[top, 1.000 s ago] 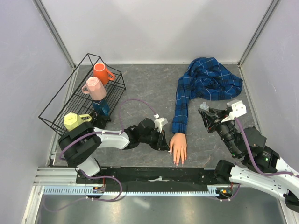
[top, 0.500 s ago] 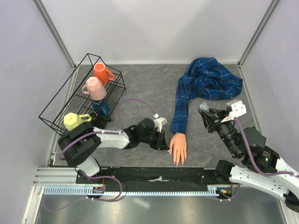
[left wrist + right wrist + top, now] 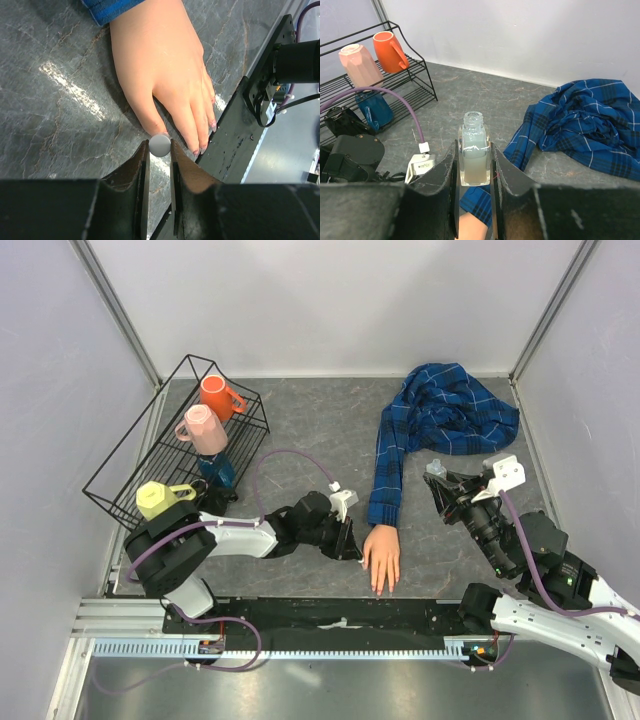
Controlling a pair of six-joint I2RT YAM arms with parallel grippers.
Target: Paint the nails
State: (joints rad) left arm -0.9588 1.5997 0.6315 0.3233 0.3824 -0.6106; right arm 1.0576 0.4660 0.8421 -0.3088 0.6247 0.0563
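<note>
The pale mannequin hand (image 3: 381, 556) lies palm down at the table's near edge, with its blue plaid sleeve (image 3: 385, 475) running back. In the left wrist view the hand (image 3: 160, 65) shows small fingertip nails (image 3: 198, 150) with pinkish tips. My left gripper (image 3: 351, 546) is shut on a round white brush cap (image 3: 160, 145), right at the thumb tip; the brush itself is hidden under the cap. My right gripper (image 3: 437, 478) is shut on the open clear bottle (image 3: 474, 160) of pale liquid, held upright above the table to the right of the sleeve.
A black wire rack (image 3: 150, 455) at the left holds an orange mug (image 3: 218, 395), a pink mug (image 3: 202, 428) and a yellow mug (image 3: 160, 498). The bunched plaid shirt (image 3: 455, 410) lies at the back right. A black strip (image 3: 330, 612) runs just in front of the fingertips.
</note>
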